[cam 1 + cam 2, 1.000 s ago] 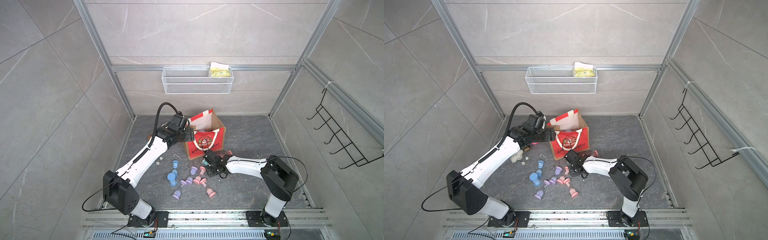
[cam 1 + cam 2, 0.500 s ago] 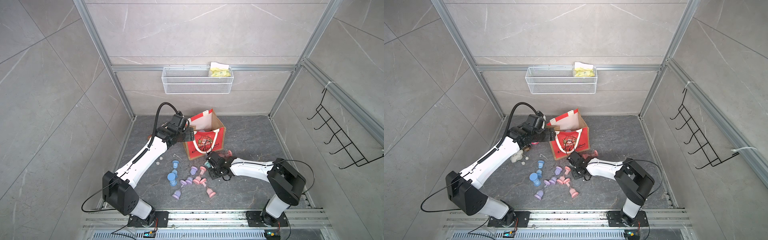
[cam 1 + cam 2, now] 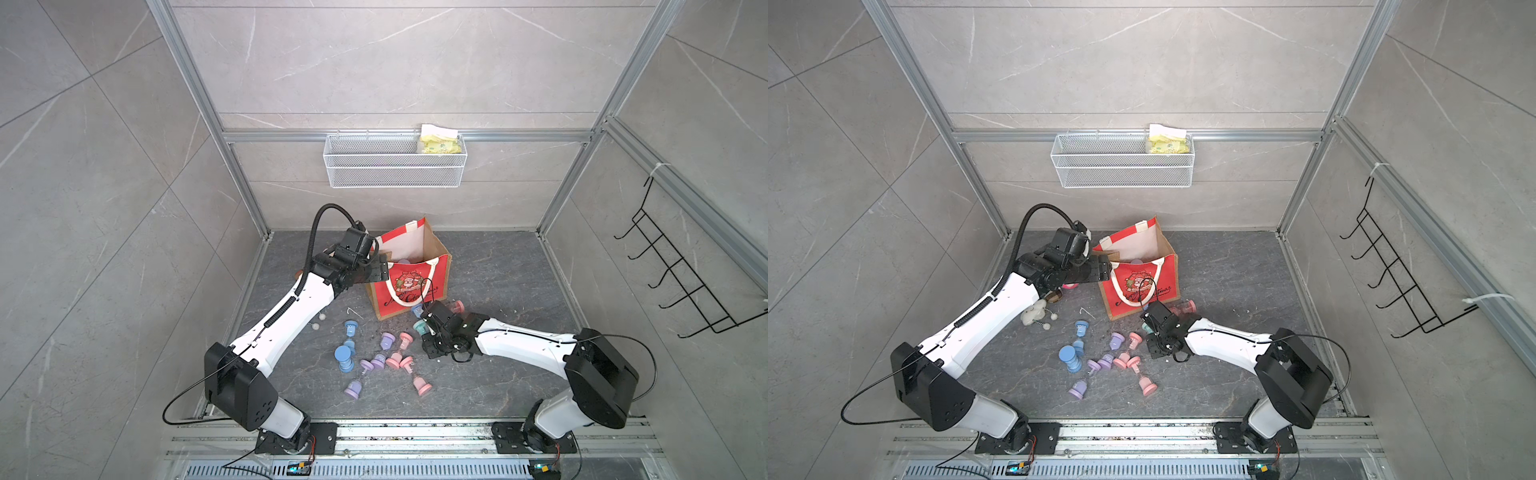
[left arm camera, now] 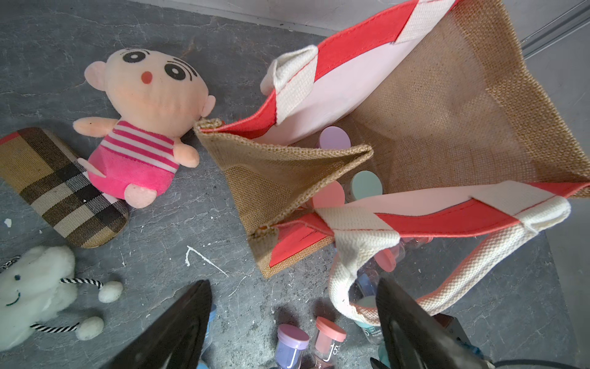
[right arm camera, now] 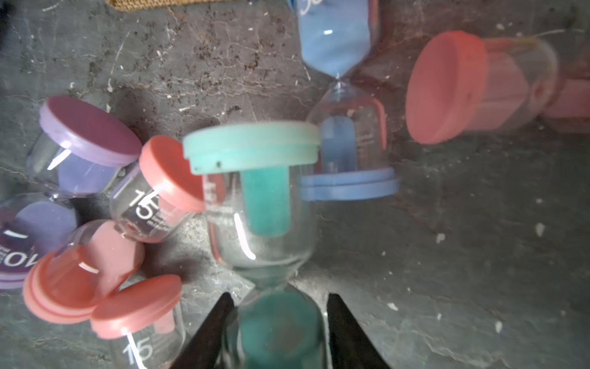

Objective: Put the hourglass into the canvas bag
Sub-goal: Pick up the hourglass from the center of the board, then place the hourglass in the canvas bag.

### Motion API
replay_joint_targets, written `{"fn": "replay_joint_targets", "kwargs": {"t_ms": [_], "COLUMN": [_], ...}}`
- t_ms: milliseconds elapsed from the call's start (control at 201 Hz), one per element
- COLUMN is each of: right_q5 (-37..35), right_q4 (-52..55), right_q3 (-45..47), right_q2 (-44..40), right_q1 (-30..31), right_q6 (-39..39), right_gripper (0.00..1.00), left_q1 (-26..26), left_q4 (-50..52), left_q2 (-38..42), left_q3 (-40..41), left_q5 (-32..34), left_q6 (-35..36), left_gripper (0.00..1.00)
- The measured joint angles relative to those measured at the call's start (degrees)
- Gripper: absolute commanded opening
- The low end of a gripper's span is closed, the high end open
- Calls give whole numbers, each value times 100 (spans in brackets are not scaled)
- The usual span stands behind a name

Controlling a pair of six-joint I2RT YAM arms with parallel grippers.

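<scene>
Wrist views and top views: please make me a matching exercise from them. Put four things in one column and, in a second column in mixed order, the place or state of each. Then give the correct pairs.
Things
1. left gripper
2. right gripper
3. yellow packet
4. plush doll

Places or states
a. in the white wire basket
b. shut on a teal hourglass
c. lying on the floor beside the checked case
d. open, close to the canvas bag

Pairs: 1-d, 2-b, 3-a, 4-c
</scene>
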State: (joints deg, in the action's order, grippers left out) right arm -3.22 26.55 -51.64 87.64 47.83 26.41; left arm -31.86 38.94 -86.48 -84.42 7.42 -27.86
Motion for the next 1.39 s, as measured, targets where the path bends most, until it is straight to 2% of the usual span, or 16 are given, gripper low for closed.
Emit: {"fn": "replay_joint_targets", "kwargs": {"t_ms": [209, 403, 702, 866, 1050, 1394], "right_q5": [35, 50, -79, -105, -44, 107], "right_q4": [452, 1036, 1939, 2168, 2179, 1884], "right_q3": [96, -66, -1209, -2306, -3495, -4830], "right_q2": [-894, -1646, -2142, -1823, -914, 643], "right_q1": [-96, -116, -127, -138, -269, -1119], "right_q6": [153, 275, 365, 363, 358, 214], "right_gripper": [2, 1, 0, 0, 0, 0], "left_q1": [0, 0, 0, 0, 2, 199], "left_q4": [46, 317, 861, 1058, 1172, 955], "left_q2": [20, -92, -1189, -1639, -1965, -2367], "left_q3": [-197, -898, -2260, -2323, -2437, -2809], "left_q5": [120, 385, 476, 662, 966, 994], "left_q6": [50, 219, 393, 337, 179, -68], "left_gripper": [91, 94, 95, 95, 95, 93]}}
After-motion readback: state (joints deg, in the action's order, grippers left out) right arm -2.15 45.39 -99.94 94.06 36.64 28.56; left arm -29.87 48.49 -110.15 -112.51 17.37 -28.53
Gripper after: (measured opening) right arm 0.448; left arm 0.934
